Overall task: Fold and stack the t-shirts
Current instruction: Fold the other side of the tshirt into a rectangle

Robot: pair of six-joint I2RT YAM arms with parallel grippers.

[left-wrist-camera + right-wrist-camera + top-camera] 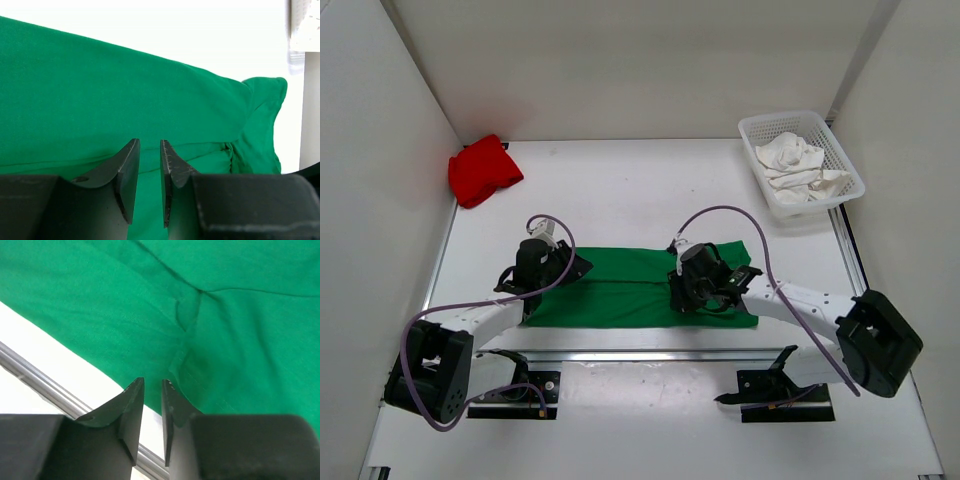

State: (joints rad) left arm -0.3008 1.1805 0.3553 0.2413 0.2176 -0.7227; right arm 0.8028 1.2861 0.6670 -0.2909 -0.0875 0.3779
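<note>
The green t-shirt [625, 285] lies flat in a long folded strip across the near middle of the table. My left gripper [570, 264] hovers over its left end; in the left wrist view it [149, 142] is open by a narrow gap, with only green cloth [100, 90] below. My right gripper [712, 297] is over the shirt's right part. Its jaws [152, 382] stand slightly open above the near hem [185, 365], holding nothing. The red t-shirt [482, 170] sits folded at the far left. The white t-shirt [798, 162] lies crumpled in the basket.
A white mesh basket [842, 150] stands at the far right corner; its edge [304, 30] shows in the left wrist view. White walls close in the table on three sides. A metal rail [45, 382] runs along the near edge.
</note>
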